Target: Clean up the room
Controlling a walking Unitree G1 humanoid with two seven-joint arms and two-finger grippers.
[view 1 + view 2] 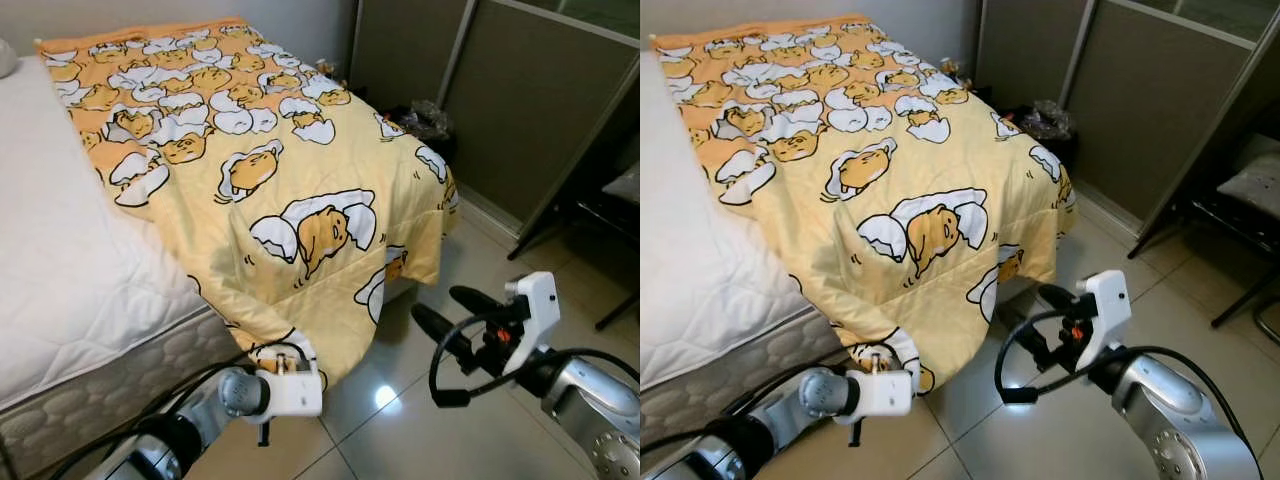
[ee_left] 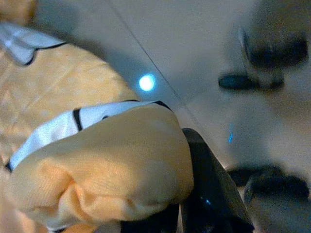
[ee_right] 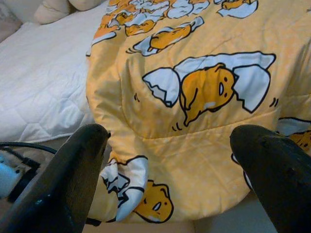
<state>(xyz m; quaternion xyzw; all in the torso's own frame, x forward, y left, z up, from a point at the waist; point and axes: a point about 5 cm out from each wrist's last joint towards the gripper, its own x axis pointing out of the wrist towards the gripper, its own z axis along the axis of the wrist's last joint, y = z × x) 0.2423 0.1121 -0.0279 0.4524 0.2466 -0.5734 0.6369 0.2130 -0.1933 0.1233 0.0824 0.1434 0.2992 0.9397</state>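
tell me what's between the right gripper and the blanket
Just bare tiled floor, as the left eye view shows. The open right gripper hangs short of the blanket, while the left gripper is shut on the blanket's corner.

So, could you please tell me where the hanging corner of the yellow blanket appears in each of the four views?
Left eye view: blanket corner, low centre, at the left pincer.
Right eye view: low, left of centre.
Left wrist view: bunched against a black finger.
Right wrist view: low, between the open right pincer's fingers.
Shared landmark: large egg character print.
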